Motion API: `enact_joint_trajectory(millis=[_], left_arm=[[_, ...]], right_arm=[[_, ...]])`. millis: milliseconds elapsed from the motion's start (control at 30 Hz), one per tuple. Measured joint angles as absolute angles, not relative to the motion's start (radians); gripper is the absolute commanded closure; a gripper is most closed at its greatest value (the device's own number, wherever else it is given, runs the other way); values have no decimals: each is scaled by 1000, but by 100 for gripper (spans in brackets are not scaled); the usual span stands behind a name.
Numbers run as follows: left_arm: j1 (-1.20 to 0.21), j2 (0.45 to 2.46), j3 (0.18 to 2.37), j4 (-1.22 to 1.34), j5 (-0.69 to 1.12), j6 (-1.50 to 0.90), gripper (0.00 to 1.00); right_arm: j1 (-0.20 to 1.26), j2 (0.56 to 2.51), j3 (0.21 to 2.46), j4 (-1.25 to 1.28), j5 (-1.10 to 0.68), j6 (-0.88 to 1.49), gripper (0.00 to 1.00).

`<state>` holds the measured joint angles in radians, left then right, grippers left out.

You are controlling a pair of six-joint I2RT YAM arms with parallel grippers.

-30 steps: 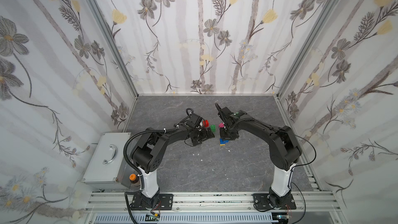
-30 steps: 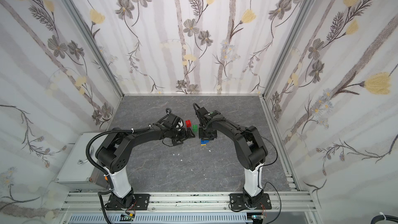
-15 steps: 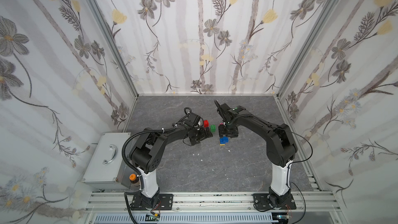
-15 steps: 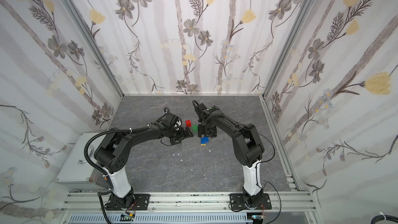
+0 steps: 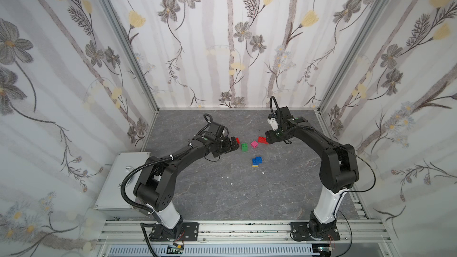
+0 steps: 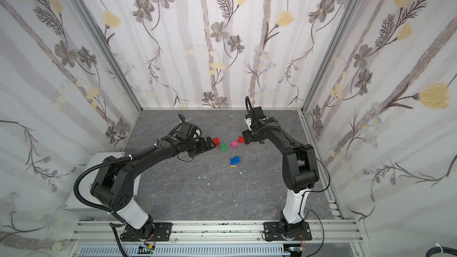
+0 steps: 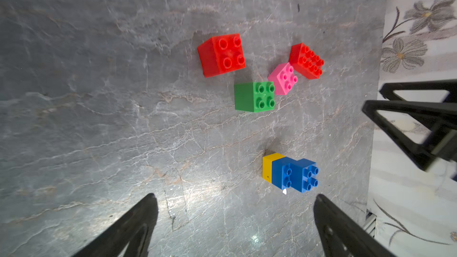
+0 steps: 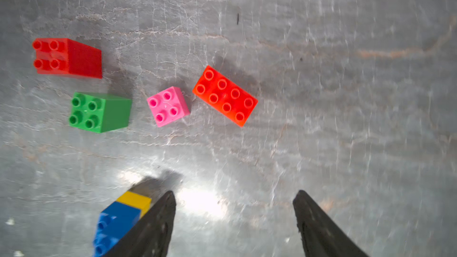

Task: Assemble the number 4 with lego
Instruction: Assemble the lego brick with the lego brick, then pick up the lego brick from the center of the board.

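Note:
Loose lego lies on the grey table. In the left wrist view I see a square red brick [image 7: 223,54], a green brick [image 7: 254,96], a pink brick [image 7: 284,78] and a longer red brick [image 7: 306,61]. A stack [image 7: 291,173] of two offset blue bricks on a yellow one stands apart from them. My left gripper [image 7: 235,197] is open and empty above the table beside the stack. My right gripper [image 8: 235,193] is also open and empty, with the stack [image 8: 121,218] just outside one finger. In a top view the right gripper [image 5: 267,140] hovers by the long red brick [image 5: 261,139].
A grey metal box [image 5: 123,181] with a handle sits at the table's left edge, by the left arm's base. Small white flecks [image 5: 231,183] lie on the table in front of the bricks. Flowered walls close in the left, back and right sides.
My right gripper opened, left the blue and yellow stack on the table and pulled back to the right, towards the long red brick. The left arm also drew back, to the left.

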<state>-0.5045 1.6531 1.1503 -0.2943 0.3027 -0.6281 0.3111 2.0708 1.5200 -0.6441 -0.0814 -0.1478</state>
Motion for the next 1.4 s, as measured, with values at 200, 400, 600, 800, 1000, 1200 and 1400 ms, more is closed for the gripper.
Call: enact_joint_trajectory(millis=[200,400,600,800,1000,1200,1400], left_arm=[[-504,1584,1156,-291,213,-548,0],[-495,1529,1132,-280,148,-490,0],[-466,1478,1086,-251,128,-463,0],[-435,1453,1069,-241,101,-445,0],[-412,1448,1062,-242,88,-422,0],[-393,1454,1066,-241,87,-410,0],[-390,1459,1071,-243,87,-396,0]], right_arm=[[268,2206,1621,-596,-233,-502,27],[254,2276,1667,-627,-302,-695,32],[248,2336,1755,-690,-270,-786,38],[249,2376,1790,-767,-191,-832,37],[263,2416,1829,-803,-169,-850,37],[285,2431,1853,-815,-157,-857,45],[313,2447,1859,-833,-145,-858,53]])
